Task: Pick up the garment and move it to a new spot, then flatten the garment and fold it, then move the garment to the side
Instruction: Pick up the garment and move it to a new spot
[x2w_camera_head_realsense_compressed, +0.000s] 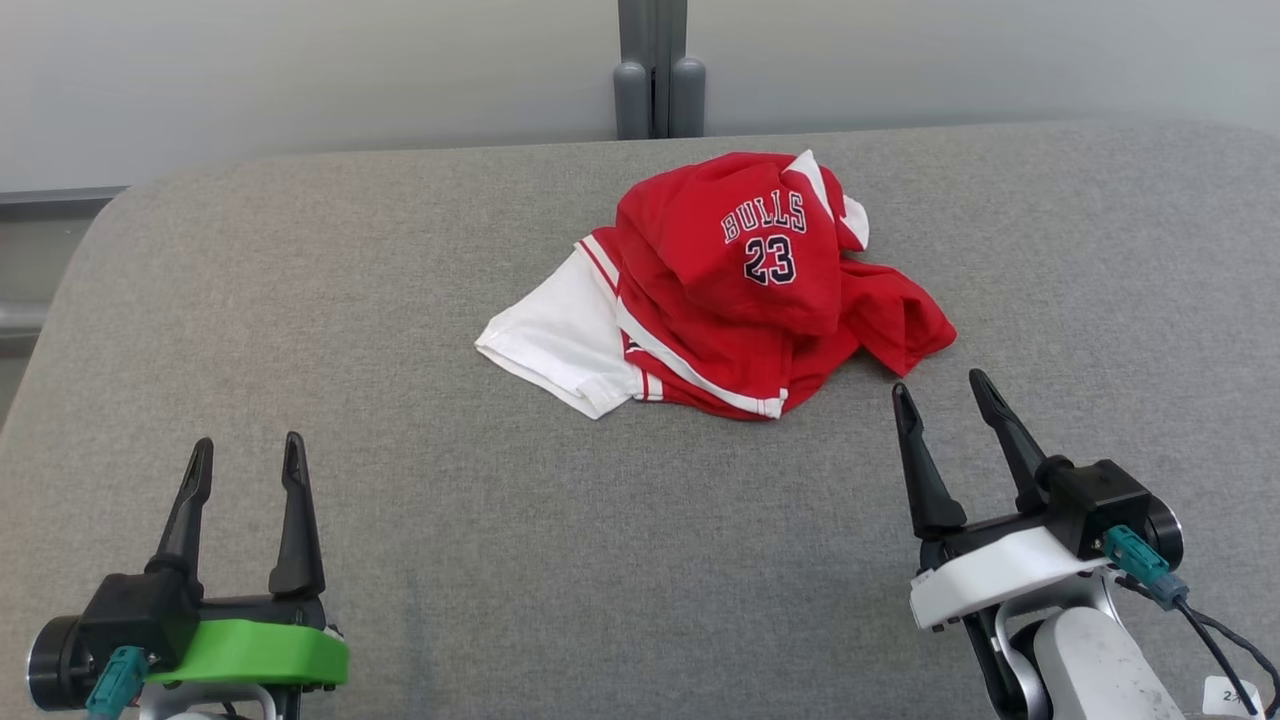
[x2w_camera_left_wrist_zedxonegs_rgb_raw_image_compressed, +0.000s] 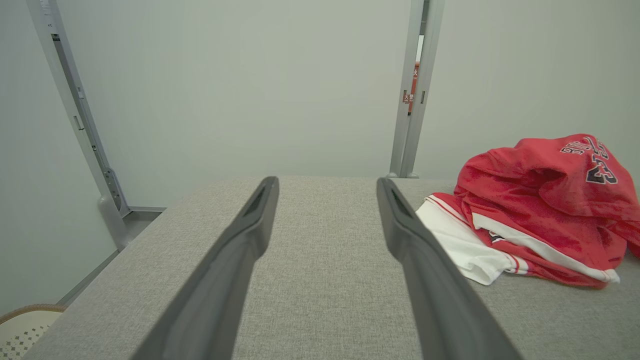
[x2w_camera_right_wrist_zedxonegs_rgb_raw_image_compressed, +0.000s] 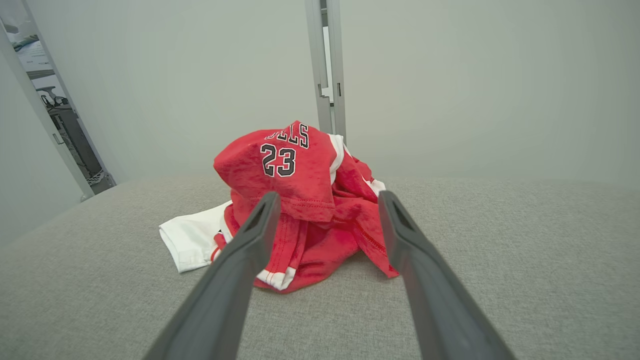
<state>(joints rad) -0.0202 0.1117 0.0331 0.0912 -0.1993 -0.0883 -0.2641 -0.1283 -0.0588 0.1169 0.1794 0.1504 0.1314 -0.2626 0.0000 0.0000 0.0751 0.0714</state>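
Where the garment (x2w_camera_head_realsense_compressed: 730, 290) lies: we see it crumpled on the grey surface (x2w_camera_head_realsense_compressed: 400, 300), toward the far middle
Left gripper (x2w_camera_head_realsense_compressed: 249, 443): our jaws apart, empty, well apart from it
Right gripper (x2w_camera_head_realsense_compressed: 940, 384): jaws apart, empty, tips just beside its red edge

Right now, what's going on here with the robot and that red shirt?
A crumpled red and white jersey lies heaped on a grey padded surface, waiting to be picked up. Nothing is held yet: the left claw and right claw are both open, clear of the cloth. The right claw is nearer, pointed at the heap.
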